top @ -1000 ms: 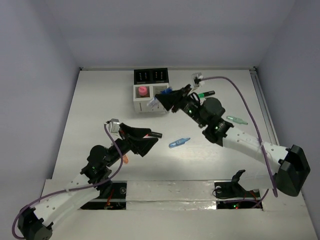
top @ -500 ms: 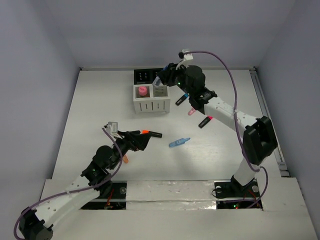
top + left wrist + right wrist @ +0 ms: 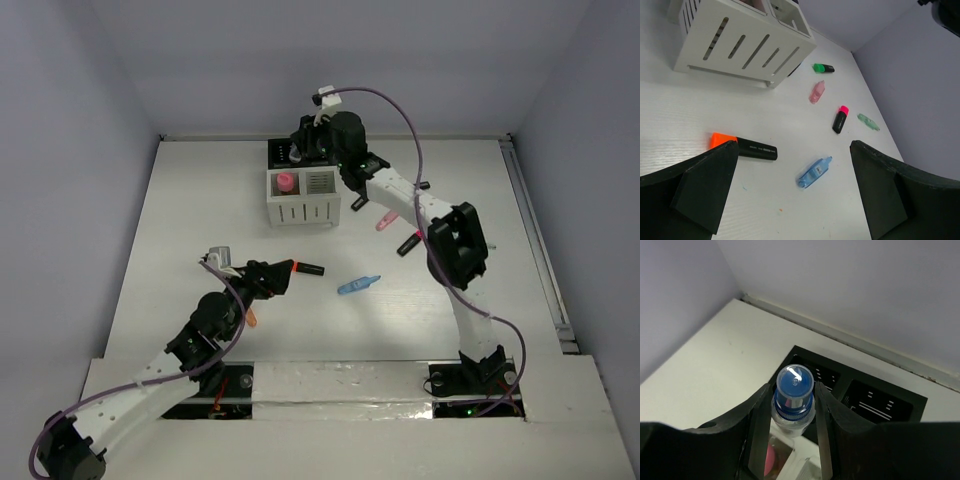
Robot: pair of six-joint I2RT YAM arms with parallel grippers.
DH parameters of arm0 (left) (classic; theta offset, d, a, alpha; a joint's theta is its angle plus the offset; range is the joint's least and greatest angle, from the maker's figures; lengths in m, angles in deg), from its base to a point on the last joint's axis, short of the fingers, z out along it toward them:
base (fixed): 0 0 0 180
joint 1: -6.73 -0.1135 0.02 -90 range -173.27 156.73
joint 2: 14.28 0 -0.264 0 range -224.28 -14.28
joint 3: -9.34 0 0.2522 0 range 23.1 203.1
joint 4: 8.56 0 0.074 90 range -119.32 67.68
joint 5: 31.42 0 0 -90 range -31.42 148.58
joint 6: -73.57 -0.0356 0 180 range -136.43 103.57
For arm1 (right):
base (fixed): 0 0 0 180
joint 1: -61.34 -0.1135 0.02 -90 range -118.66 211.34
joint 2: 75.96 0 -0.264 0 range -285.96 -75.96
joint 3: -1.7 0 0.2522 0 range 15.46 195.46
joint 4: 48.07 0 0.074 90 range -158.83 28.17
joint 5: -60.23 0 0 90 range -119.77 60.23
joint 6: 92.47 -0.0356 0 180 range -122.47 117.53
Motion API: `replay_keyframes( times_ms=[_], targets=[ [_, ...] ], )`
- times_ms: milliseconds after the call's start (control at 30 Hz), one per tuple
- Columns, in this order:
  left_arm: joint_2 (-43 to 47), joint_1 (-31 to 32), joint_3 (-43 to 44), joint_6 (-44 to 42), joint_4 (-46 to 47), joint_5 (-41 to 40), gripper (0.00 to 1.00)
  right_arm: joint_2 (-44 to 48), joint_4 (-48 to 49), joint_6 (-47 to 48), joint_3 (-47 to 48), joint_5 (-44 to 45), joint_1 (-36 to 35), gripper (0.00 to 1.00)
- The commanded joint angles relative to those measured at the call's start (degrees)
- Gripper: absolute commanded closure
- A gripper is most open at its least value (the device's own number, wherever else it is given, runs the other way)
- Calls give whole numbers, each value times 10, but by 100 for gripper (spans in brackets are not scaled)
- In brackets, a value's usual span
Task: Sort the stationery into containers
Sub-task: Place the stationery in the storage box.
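The right tool (image 3: 794,409) is pinching a blue-capped pen (image 3: 795,382). It holds the pen standing up, over the block of cups at the far side of the counter (image 3: 685,115). The two black cups (image 3: 867,399) sit just past the pen. The white cups (image 3: 735,42) are on the near side, and one has a pink thing (image 3: 285,182) in it. The pen looks light, hard and smooth, so I think it could slip. The tool grips it round the body just under the cap, which looks like a good spot.

The left tool (image 3: 793,150) is spread wide and holds nothing. It hangs low on the near side of the counter. The orange highlighter (image 3: 742,146) lies flat just in front of it. That highlighter looks short, stiff and light. I think the middle of its black body is the best place to grab, so it does not tip. A light blue pen (image 3: 814,172), a pink pen (image 3: 817,92) and a pink-capped highlighter (image 3: 840,119) lie apart, further right.
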Motion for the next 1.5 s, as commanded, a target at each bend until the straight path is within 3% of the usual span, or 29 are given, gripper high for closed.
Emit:
replay_keyframes(
  times_ms=[0,167,500,567,600,700,767,867,1000,1033,1133,1167,1233,1300,1467],
  targets=[
    [-9,3,-1,-12,28,-16,8,-42,-18,40,92,-10,-1,100],
    [-37,3,-6,-6,54,-3,8,-115,-22,48,180,-11,-1,100],
    [-61,3,-10,-5,74,3,8,-167,2,52,192,-16,-1,93],
    [-58,3,-11,-4,72,1,8,-171,4,55,189,-23,-1,83],
    [-57,3,-11,-4,72,1,8,-171,6,55,188,-26,-1,63],
    [-56,3,-10,-5,69,-1,8,-159,9,50,187,-37,-1,26],
    [-57,3,-10,-5,69,-2,8,-139,15,46,188,-44,-1,15],
    [-60,3,-10,-1,73,-1,9,-127,-4,39,224,-57,-1,9],
    [-49,3,-3,-1,56,-1,9,-74,-25,22,213,-72,-1,8],
    [-43,3,2,-1,44,-4,9,-51,-16,17,183,-77,-1,9],
    [-7,3,8,1,27,-9,11,59,63,-7,17,-89,-1,30],
    [3,3,9,2,24,-11,12,85,76,-13,-25,-92,-1,62],
    [24,3,13,3,14,-15,14,153,100,-33,-136,-97,-7,83],
    [34,3,17,2,8,-17,17,186,95,-30,-193,-111,-14,96],
    [41,3,49,-18,-17,-29,36,259,12,-2,-311,-116,-68,100]
  ],
)
